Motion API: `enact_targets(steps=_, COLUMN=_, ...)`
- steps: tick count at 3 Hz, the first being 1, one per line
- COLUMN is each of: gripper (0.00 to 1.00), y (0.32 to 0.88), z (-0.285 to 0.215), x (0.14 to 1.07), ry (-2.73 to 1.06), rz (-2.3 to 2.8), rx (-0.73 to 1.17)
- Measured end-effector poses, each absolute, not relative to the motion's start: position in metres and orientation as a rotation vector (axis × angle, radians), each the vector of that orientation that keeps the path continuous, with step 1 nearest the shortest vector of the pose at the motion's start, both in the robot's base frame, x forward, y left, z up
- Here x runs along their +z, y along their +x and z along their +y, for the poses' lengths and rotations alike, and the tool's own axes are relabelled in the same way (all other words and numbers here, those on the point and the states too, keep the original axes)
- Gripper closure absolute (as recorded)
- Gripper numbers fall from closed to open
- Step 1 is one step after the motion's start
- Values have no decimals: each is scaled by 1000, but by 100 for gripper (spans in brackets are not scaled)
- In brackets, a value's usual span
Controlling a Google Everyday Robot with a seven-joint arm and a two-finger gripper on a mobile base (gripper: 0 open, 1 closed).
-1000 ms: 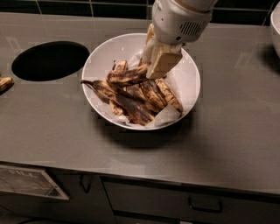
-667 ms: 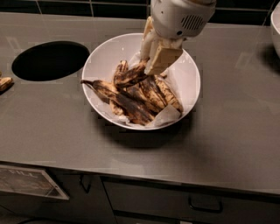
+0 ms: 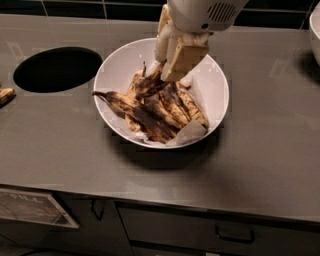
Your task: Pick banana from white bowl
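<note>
Pinching banana (image 3: 144, 85), claw (image 3: 166, 70) in white bowl (image 3: 216, 82)

Grey steel countertop (image 3: 270, 150), round black hole (image 3: 57, 69), dark tiled wall (image 3: 75, 7), drawers (image 3: 220, 225) below

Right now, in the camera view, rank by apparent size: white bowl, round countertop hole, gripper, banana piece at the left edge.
1. White bowl.
2. Round countertop hole and gripper, over the bowl's far side: alike; gripper nearer the camera, so unranked.
3. Banana piece at the left edge, cropped.

pincer (image 3: 166, 70) in white bowl (image 3: 112, 75), blackened bananas (image 3: 155, 107)
</note>
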State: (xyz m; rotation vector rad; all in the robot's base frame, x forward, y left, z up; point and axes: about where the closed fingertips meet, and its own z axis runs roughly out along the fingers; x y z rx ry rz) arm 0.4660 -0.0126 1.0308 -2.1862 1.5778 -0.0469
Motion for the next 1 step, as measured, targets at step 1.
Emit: enact_targets(steps=1, gripper=100, y=458, z=-5, x=1046, ry=-2190, rz=1537, rx=-84)
